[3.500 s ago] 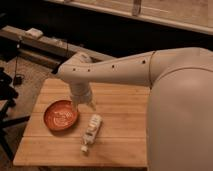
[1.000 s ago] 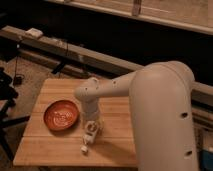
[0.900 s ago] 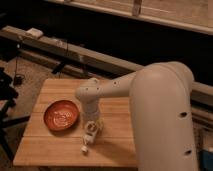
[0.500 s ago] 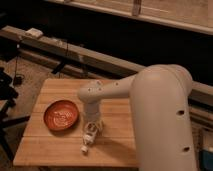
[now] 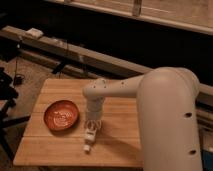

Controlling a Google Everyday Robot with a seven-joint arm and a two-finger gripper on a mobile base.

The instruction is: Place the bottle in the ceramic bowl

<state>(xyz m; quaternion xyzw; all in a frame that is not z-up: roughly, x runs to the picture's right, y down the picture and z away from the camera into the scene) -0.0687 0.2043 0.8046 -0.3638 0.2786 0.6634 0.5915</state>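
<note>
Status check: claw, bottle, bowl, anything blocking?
Claw low at the bottle's upper end, right of the ceramic bowl. Bottle lying on the table, not in the bowl. Nothing seen between them.

A dim lab or test space is showing here: cables [image 5: 64, 49] are trailing over bare floor [image 5: 35, 76] behind a wooden counter [image 5: 50, 150], the robot's tool [image 5: 93, 124] hanging low over it.
</note>
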